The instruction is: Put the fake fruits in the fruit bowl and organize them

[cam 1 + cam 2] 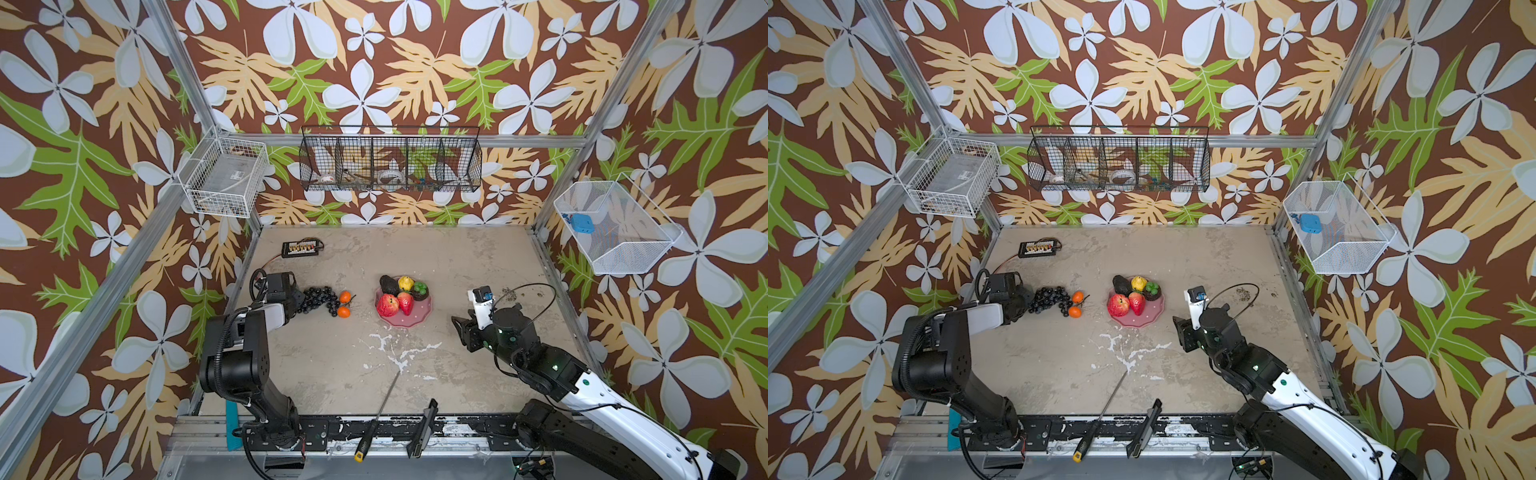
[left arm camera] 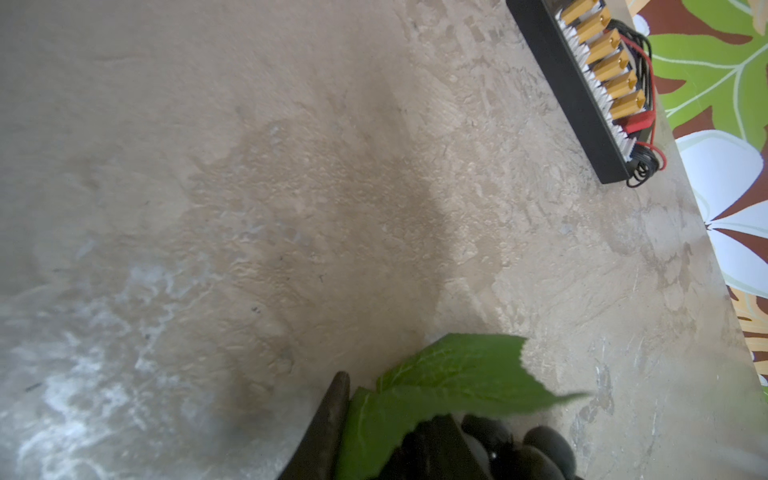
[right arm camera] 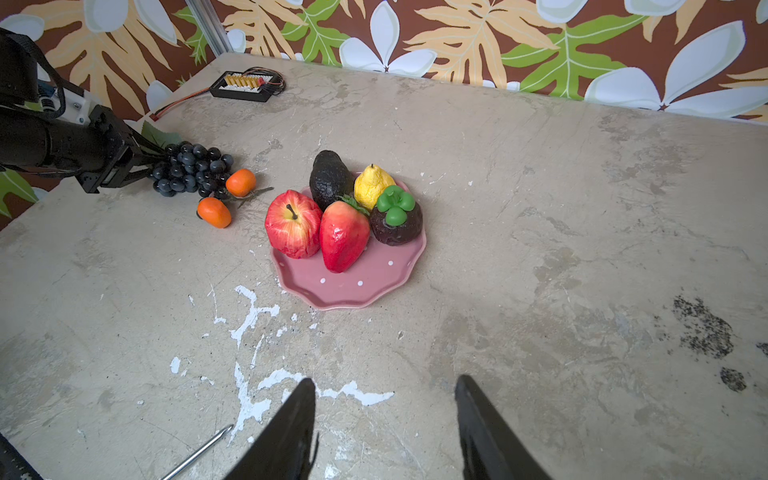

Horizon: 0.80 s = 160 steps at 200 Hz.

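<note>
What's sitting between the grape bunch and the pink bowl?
Two small oranges, nearer the grapes than the bowl; both top views show them.

The right hand (image 3: 384,380) hangs over the table (image 3: 582,208), its fingers spread with nothing between them. Beyond it the fruit bowl (image 3: 353,293) holds the apple (image 3: 293,224), strawberry (image 3: 343,237), avocado (image 3: 330,178), lemon (image 3: 372,185) and brown-green piece (image 3: 397,222). Beside the bowl, on the table, two oranges (image 3: 240,182) lie by the grape bunch (image 3: 189,170). The left hand (image 3: 160,160) flanks the bunch's stem end; whether it grips is unclear.
</note>
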Tool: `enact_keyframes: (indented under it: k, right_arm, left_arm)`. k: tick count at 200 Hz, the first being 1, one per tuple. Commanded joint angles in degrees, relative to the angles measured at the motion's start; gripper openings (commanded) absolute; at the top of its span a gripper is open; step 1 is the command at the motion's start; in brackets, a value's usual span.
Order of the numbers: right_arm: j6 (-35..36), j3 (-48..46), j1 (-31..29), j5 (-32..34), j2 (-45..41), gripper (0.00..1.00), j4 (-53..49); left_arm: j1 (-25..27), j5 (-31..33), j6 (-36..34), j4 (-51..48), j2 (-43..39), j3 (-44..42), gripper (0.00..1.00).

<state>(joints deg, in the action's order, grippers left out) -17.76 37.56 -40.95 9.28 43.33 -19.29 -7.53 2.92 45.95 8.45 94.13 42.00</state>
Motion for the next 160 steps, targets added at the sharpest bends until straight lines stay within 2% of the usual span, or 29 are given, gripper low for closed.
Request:
enact_keyframes:
  k: [1,40,95,160]
  right_arm:
    - [-0.1,0.1,-0.1,0.6,0.0,0.54,0.7]
    - [-0.1,0.1,-0.1,0.6,0.3,0.54,0.7]
    - [0.0,0.2,-0.1,0.7,0.5,0.54,0.7]
    - [0.0,0.3,-0.1,0.8,0.5,0.54,0.6]
  left_arm:
    - [0.8,0.2,-0.3,1.7,-1.3,-0.6,0.28]
    - [2.0,0.6,0.0,3.7,-4.1,-2.5,0.21]
    - [2.9,3.4,-0.3,6.0,-10.5,-5.9,0.18]
    - [3.1,2.3,-1.1,6.4,-11.6,-5.9,0.15]
